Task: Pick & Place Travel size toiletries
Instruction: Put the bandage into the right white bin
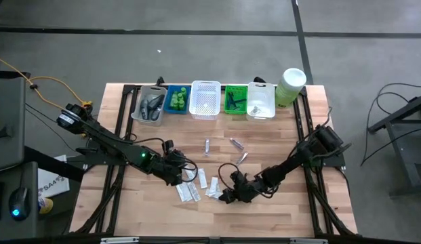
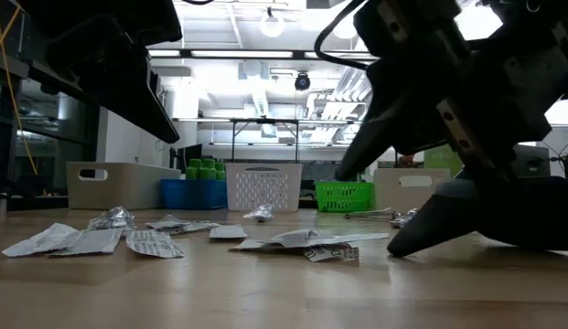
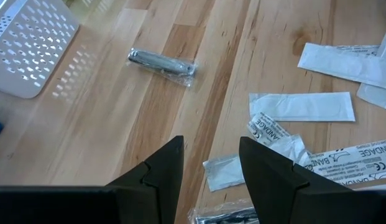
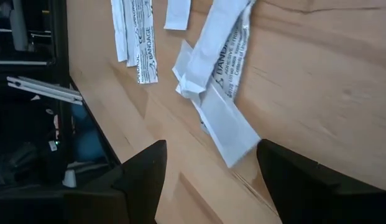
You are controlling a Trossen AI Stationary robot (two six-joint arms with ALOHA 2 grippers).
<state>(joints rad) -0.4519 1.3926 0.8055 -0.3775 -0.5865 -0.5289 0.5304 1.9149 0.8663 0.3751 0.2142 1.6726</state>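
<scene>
Sachets (image 1: 196,186) of white bandage wrap are shown scattered on the table (image 1: 278,149) between the two grippers, with small silvery tubes (image 1: 235,144) lying farther off toward the row of baskets (image 1: 204,99). The right gripper (image 4: 208,168) is lowered almost to the wood, its fingers spread apart and nothing held between them. One crumpled sachet (image 4: 220,121) is seen directly ahead of the gap, its near end just beyond the fingertips and its long axis running away from the pincer at a slant, roughly in line with the opening rather than across it. A straight advance is therefore judged likely to straddle the strip's width. The left gripper (image 3: 211,174) is held a little above the table, partly open and empty; a folded sachet (image 3: 227,171) lies just ahead of its gap, and a wrapped tube (image 3: 163,62) lies well beyond, set crosswise. Each arm is thus nearest to its own sachet.
</scene>
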